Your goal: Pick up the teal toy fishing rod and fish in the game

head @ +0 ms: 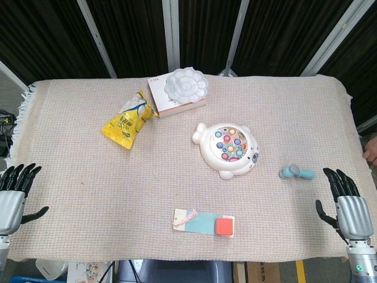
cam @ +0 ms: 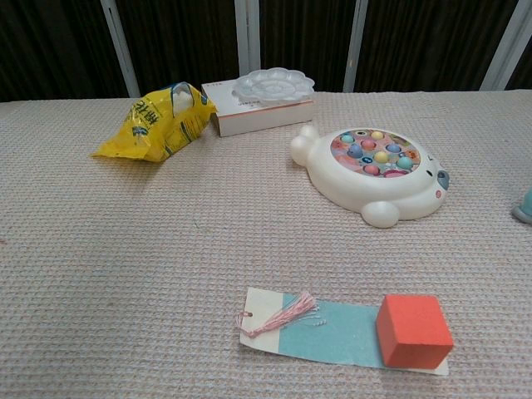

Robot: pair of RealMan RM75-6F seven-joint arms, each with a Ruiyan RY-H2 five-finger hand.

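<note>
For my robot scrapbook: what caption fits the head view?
Both hands, left hand and right hand, wait open on either side of the fishing game and teal rod.

A beige woven cloth (head: 88, 194) is covering the table. Near its middle, a white animal-shaped plastic fishing game (head: 227, 149) with coloured fish is lying flat. The short teal toy fishing rod (head: 296, 173) is lying well to its right, just beside the right hand (head: 347, 205), which is hovering with fingers spread and holding nothing. The left hand (head: 13, 196) is hovering open-fingered at the cloth's left edge.
</note>
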